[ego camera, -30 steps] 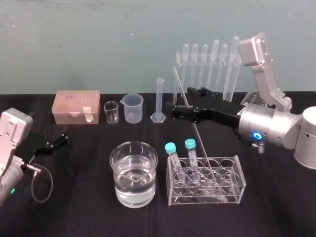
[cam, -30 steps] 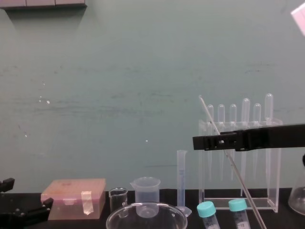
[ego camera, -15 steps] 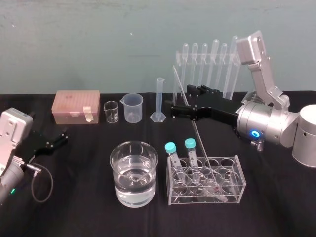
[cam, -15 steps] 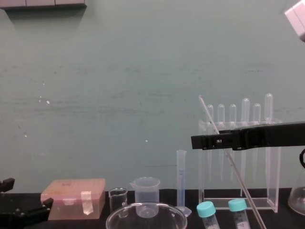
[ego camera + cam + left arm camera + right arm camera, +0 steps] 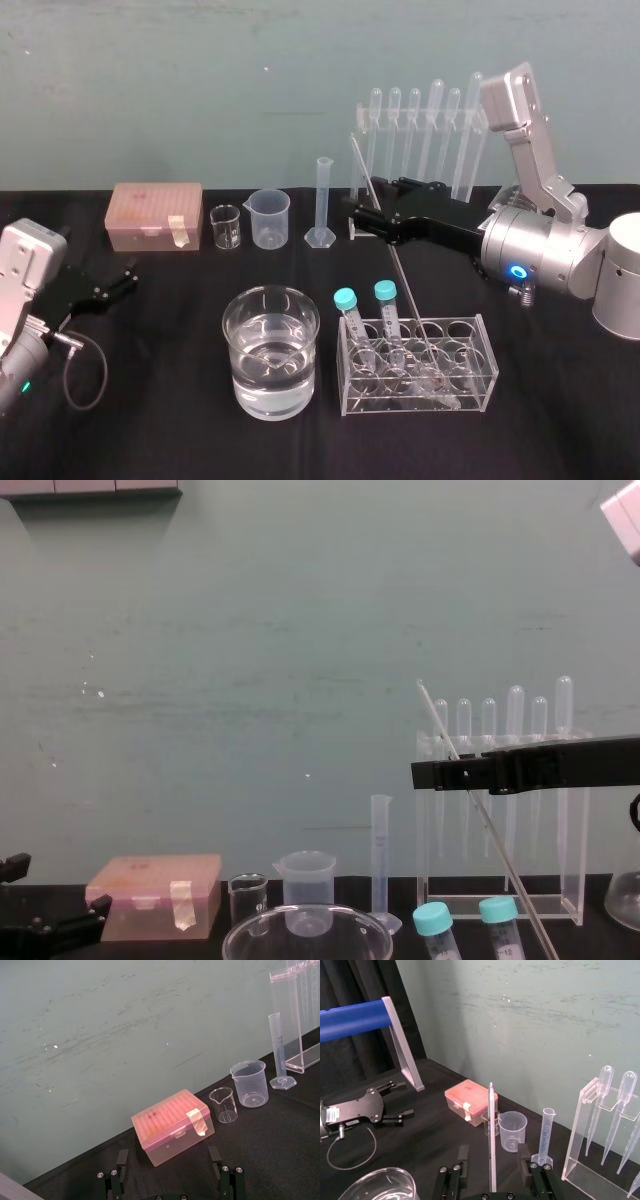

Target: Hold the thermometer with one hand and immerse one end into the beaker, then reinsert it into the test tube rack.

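Right claw (image 5: 366,215): open, 2 fingers straddling the thermometer (image 5: 397,265) on its upper shaft, gripping nothing.
Thermometer: leaning, tip down in the low tube rack (image 5: 482,352).
I judge it light, stiff, slick and brittle; pinch gently there.
Left claw (image 5: 125,280): open, parked low over the worktop (image 5: 160,420).
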